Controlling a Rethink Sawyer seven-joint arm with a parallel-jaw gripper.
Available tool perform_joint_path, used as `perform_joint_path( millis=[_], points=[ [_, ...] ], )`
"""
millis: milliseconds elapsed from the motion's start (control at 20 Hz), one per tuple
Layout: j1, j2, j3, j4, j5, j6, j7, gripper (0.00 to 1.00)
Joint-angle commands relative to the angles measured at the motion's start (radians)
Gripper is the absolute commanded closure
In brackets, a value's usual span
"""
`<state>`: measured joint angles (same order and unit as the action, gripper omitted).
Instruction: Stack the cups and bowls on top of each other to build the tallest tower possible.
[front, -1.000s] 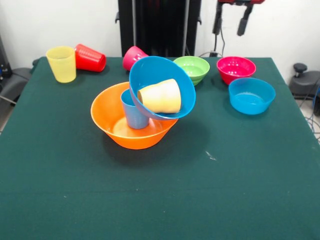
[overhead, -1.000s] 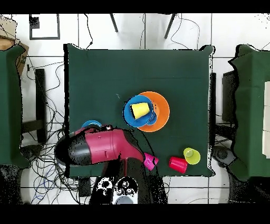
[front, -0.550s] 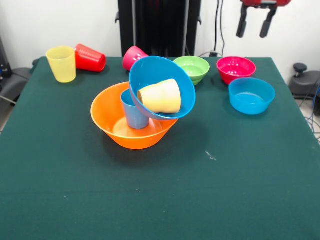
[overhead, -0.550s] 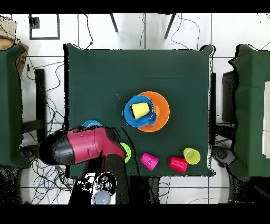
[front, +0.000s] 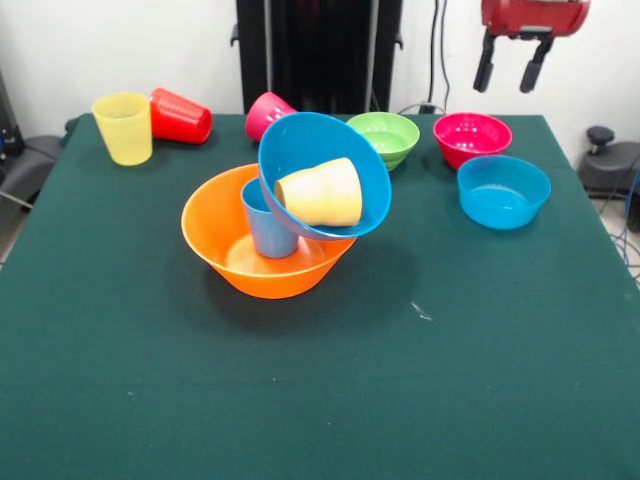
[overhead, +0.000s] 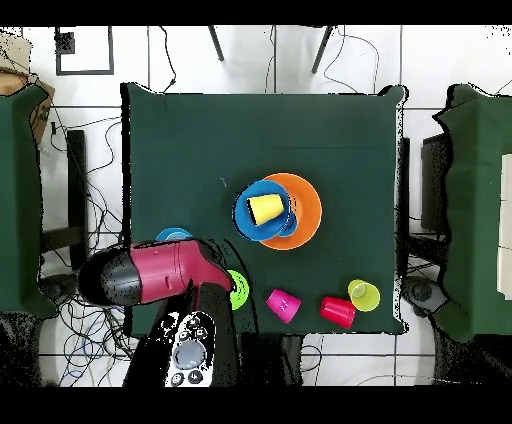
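up at the back right corner, the gripper (front: 511, 67) has slid sideways and now hangs above the small bowls, fingers apart, holding nothing.

over the last second it went from beside the pedestal to over the magenta bowl (front: 472, 137) and small blue bowl (front: 503, 190), so i'd guess one of those gets grabbed next. tower hasn't budged: big orange bowl (front: 268, 246) mid-table, light blue cup (front: 268, 227) in it, big blue bowl (front: 323, 176) tipped on that with the yellow cup (front: 320, 192) lying inside. from overhead the arm (overhead: 152, 275) hides the magenta bowl and most of the blue and green bowl (overhead: 238, 289).
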<state>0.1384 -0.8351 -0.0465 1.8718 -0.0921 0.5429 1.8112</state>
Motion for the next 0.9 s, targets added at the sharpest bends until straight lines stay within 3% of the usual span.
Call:
perform_joint_path(
  millis=[50,450,900],
  points=[
    [0.013,0.041,-0.008,-0.048,-0.032,-0.026,0.142,0.0],
    [0.007,0.051,-0.03,-0.033,-0.047,-0.051,0.132,0.0],
    [0.035,0.07,-0.06,-0.039,-0.039,-0.008,0.136,0.0]
  ],
)
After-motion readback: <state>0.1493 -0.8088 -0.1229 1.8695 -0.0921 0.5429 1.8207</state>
